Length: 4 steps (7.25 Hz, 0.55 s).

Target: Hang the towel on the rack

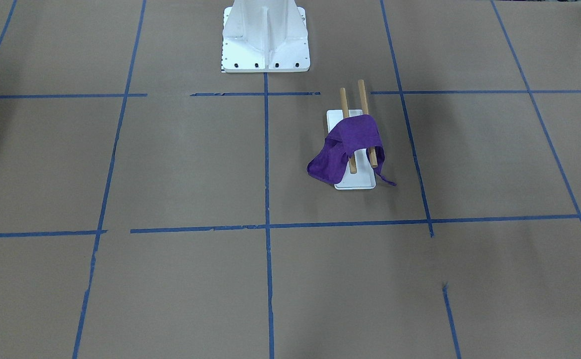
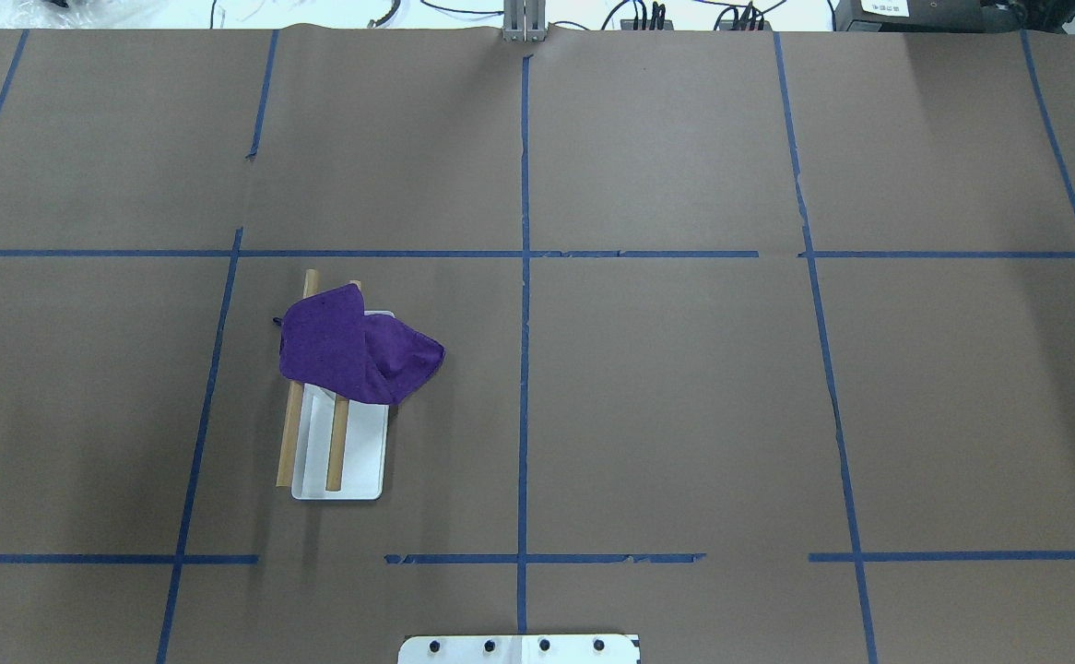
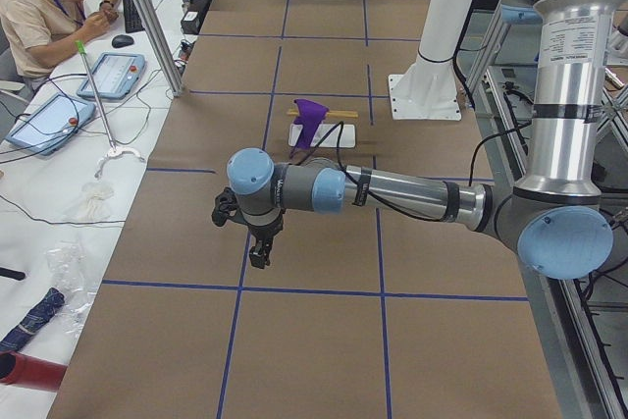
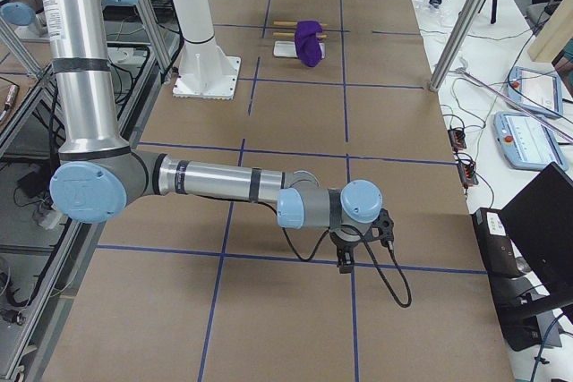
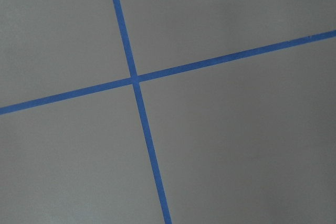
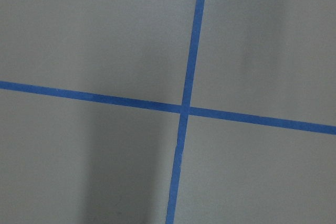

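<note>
At the left end of the tabletop point(image 2: 685, 415), the left claw point(image 3: 259, 257), pointed down over brown paper, well apart from the rack. Spread or pressed together: cannot tell from the side view alone. Under its wrist camera, only a cross of blue tape point(image 5: 134, 78).

Further right, in the tabletop's left half, the rack point(image 2: 360, 466): a white base with two wooden rods point(image 2: 336, 452) side by side. Draped over both rods at the end away from the robot, the towel point(image 2: 348, 349), deep purple and bunched, sagging past the base toward the tabletop's middle, with a thin corner point(image 1: 389, 182) trailing down the opposite side.

At the right end, the right claw point(image 4: 345, 261), pointed down; again no telling whether spread or closed.
</note>
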Available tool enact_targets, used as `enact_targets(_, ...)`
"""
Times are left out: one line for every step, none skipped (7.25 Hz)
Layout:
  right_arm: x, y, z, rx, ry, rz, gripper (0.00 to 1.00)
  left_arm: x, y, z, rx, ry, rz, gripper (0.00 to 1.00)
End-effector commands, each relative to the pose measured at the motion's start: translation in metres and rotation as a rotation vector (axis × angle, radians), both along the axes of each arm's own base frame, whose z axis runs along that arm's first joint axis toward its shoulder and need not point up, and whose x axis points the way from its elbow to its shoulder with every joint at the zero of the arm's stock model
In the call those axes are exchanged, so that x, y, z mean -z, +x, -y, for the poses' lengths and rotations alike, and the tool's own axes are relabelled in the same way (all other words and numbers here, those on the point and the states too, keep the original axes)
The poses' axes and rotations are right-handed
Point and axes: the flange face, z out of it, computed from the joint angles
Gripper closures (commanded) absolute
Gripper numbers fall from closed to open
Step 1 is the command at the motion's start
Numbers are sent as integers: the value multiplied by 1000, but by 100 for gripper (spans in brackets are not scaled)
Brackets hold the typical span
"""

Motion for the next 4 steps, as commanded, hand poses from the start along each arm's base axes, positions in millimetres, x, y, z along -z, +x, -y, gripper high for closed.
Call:
enact_targets(1, 1, 1, -6, -3, -3, 0, 14, -3, 20, 5, 46, 64, 0)
enact_targets(-1, 1, -1, -5, -7, -5, 0, 32, -1, 34, 3, 79, 64, 0)
enact_targets(0, 5, -4, -15, -6, -4, 0, 34, 0, 45, 3, 78, 65, 0)
enact_targets(4, 6, -2, -17, 2, -5, 0, 30, 0, 46, 7, 69, 70, 0)
